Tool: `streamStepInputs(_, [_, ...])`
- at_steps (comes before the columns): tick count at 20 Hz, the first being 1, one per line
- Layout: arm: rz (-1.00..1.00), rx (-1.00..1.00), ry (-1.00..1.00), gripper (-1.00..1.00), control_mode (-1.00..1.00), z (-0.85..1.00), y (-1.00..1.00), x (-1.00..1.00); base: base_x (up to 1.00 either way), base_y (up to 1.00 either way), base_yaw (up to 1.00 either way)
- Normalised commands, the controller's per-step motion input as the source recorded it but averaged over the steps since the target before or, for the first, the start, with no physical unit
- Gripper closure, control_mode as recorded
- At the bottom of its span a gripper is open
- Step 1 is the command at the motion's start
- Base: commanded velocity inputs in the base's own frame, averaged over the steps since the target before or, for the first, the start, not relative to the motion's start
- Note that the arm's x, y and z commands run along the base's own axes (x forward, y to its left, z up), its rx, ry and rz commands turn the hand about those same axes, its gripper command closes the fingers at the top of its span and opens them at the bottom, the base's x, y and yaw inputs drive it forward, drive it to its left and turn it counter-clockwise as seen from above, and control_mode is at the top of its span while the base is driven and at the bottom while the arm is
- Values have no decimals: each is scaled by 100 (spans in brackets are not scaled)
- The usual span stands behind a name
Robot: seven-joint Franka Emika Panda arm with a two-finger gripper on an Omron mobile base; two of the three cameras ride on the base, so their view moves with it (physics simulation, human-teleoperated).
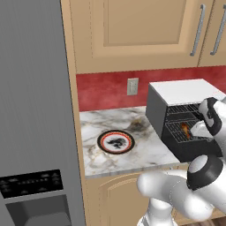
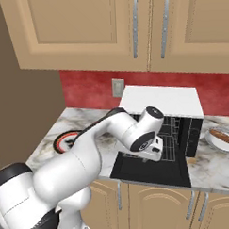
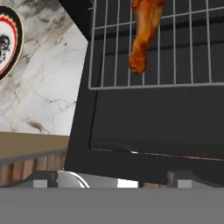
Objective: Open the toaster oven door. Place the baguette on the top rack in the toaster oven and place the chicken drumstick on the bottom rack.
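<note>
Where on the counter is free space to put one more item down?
Bare marble counter lies around the round plate, between the fridge and the toaster oven. Right of the oven it is tighter: the baguette on its plate takes the room.

One toaster oven [image 1: 185, 95], its one door [image 2: 152, 170] folded down. Two wire racks: top rack [image 1: 183, 108], bottom rack [image 3: 148, 65]. One chicken drumstick [image 3: 143, 37]. One baguette [image 2: 225, 138]. Two plates: patterned plate [image 1: 115, 141], plain plate [image 2: 213, 141]. One wall outlet [image 1: 132, 86]. One fridge [image 1: 33, 110].
</note>
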Motion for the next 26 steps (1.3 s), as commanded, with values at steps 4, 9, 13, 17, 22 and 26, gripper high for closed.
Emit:
streamStepInputs(4, [7,-1,7,-100,-100,0,0,11,0,0,0])
streamStepInputs(9, [6,0,10,-100,-100,-11,-7,2,0,0,0])
streamStepInputs(13, [3,0,9,-100,-100,-27,-17,0,0,0,0])
streamStepInputs(17, [1,0,3,-100,-100,-31,-13,5,0,0,0])
streamStepInputs(22, [0,0,0,-100,-100,-9,-8,32,0,0,0])
streamStepInputs(26, [0,0,0,-100,-100,-21,0,37,0,0,0])
